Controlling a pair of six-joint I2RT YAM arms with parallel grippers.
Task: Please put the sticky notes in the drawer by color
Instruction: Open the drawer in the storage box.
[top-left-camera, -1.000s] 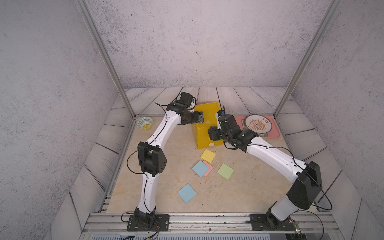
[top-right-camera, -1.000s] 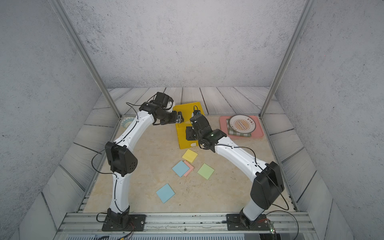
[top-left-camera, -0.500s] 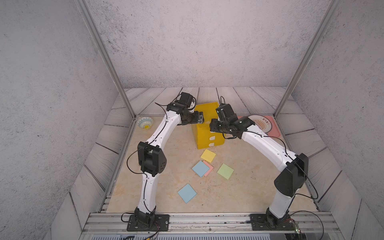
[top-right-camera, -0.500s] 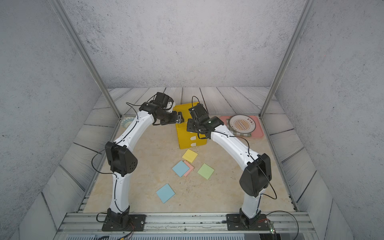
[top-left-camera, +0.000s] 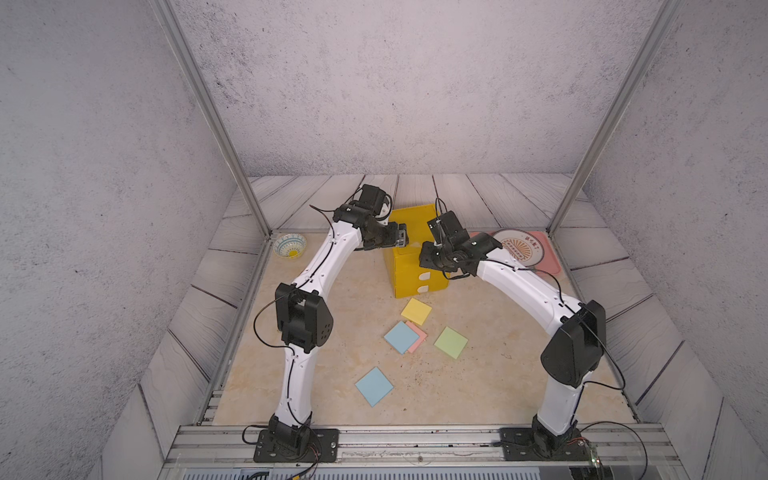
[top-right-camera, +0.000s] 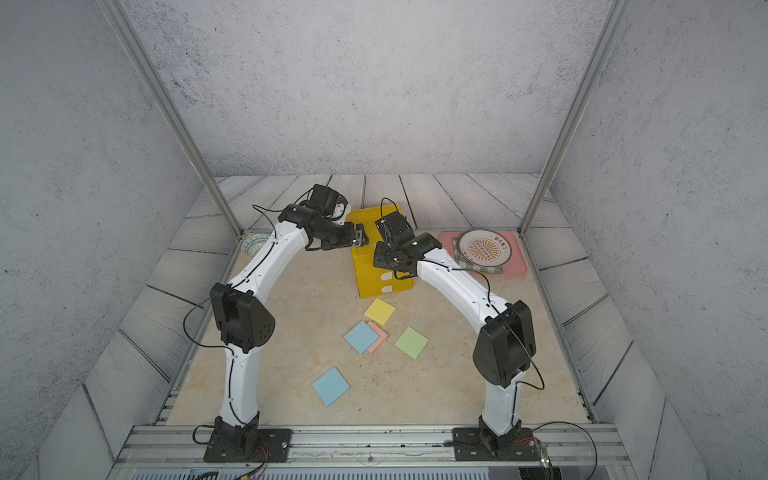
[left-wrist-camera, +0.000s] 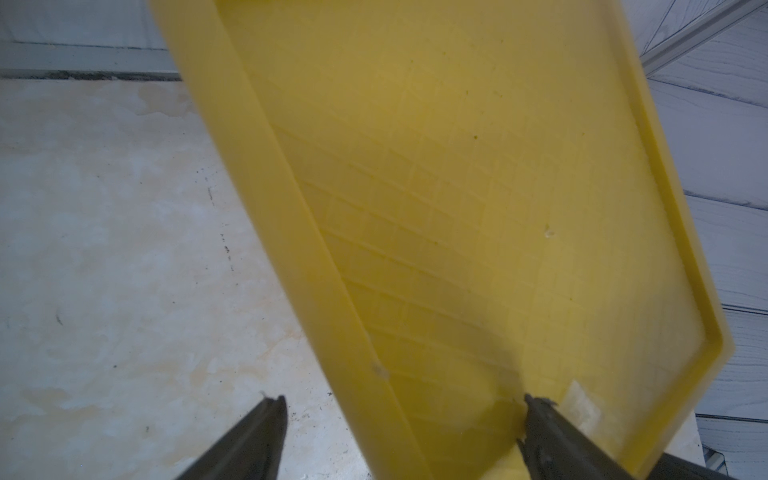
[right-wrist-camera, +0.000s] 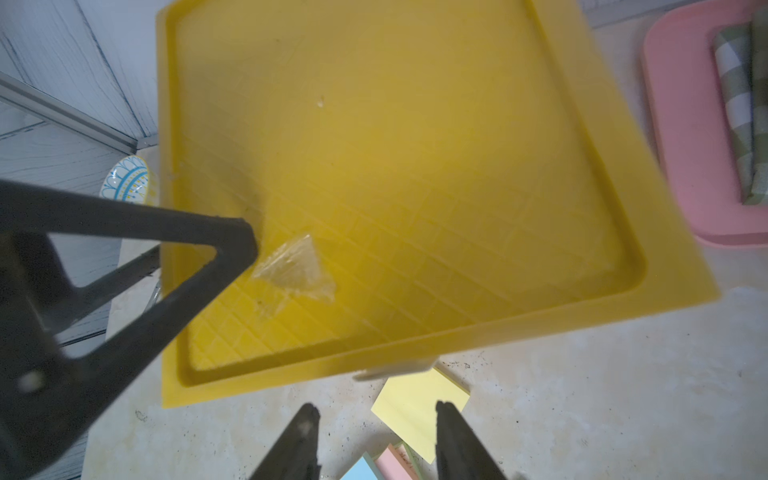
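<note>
The left tool (left-wrist-camera: 405, 401) stood wide apart, straddling a top edge of the drawer (left-wrist-camera: 457, 166). One finger (left-wrist-camera: 540, 419) rested on the box's gridded top, just beside a scrap of clear tape (right-wrist-camera: 297, 266), and its partner hung off the side over the bench (left-wrist-camera: 104, 249). It clamped nothing.

The right tool (right-wrist-camera: 378, 409) was partly apart and empty, poised just off the drawer's front edge, with a blurred white handle (right-wrist-camera: 395, 370) just ahead of it.

The sticky notes (top-left-camera: 416, 311) lay loose on the bench, on the robot's side of that tool. The yellow note (right-wrist-camera: 409, 411) sat framed between its fingers. A blue note (top-left-camera: 401, 337) covered most of the pink note (top-left-camera: 420, 336), with the green note (top-left-camera: 451, 342) near them and a second blue note (top-left-camera: 374, 386) farthest off.

In both top views the right tool's fingertips and the uppermost handle were hidden under its wrist.
</note>
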